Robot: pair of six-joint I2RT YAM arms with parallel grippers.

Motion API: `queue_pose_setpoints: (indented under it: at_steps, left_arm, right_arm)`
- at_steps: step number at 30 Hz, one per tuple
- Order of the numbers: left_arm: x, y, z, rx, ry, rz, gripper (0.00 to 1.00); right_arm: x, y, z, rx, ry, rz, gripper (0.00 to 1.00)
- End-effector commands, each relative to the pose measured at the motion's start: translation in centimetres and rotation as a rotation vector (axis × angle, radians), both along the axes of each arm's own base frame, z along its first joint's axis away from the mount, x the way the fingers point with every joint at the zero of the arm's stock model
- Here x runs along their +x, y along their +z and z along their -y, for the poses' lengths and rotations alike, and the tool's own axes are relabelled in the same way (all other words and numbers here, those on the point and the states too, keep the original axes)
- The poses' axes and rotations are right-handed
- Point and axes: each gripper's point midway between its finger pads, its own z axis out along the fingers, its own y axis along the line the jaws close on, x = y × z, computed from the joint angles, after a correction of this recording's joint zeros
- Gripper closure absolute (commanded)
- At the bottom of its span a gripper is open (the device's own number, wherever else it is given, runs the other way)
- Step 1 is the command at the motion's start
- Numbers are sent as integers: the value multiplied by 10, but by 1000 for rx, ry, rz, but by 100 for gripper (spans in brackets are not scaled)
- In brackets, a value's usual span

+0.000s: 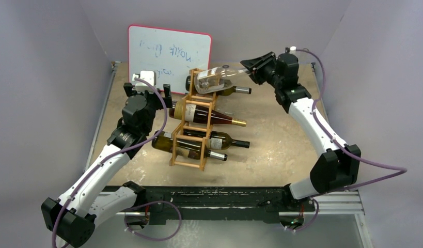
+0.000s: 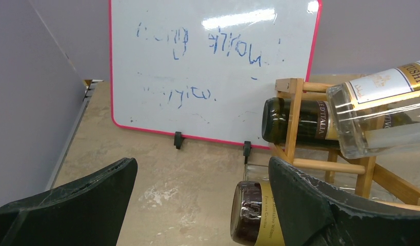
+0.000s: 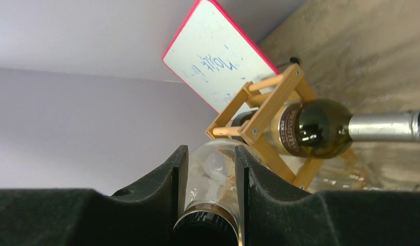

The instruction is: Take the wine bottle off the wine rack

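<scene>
Left pincer [image 2: 202, 166]: spread wide and holding nothing, high over the bench [image 2: 161, 179] to the left of the rack, facing the whiteboard [image 2: 213, 66].
Wine rack [image 1: 190, 129]: a tan wooden ladder frame in the middle of the bench, with dark bottles [image 1: 206, 114] lying through its openings, necks pointing right.
Wine bottle [image 1: 213, 80]: clear glass with a white label, tilted at the rack's far top end, base to the left and neck to the right. We cannot tell whether the base touches the top slats.
Right pincer [image 1: 249, 70]: shut narrow around the bottle's neck, just beside the dark cap.
How it handles: we judge it stiff, smooth and breakable. Most of its weight sits in the body, far from the grip, so it may sag or twist between the pads.
Where to hold: we take the neck as the only part slim enough for these pincers, and a grip closer to the shoulder would be steadier. The broad body would suit the idle left pincer as a support from below.
</scene>
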Motion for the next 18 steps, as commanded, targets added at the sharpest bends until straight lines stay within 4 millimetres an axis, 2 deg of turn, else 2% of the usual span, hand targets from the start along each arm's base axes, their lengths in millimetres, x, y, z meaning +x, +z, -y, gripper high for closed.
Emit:
queue_pose_setpoints:
  at_steps: [1,7,17,18]
  left_arm:
    - [-2,23,3,-46,-18,71,0]
    - [-2,22,4,-47,-23,68,0]
    - [-1,22,7,-48,-32,65,0]
    - [-1,22,7,-50,-33,66,0]
  right_arm:
    - [-11,135,2,10,19,372,100]
    - [-2,160,11,-180,-11,486,100]
    - [-4,187,11,-271,-2,556,100]
    - [-5,194,12,-277,-5,563,100]
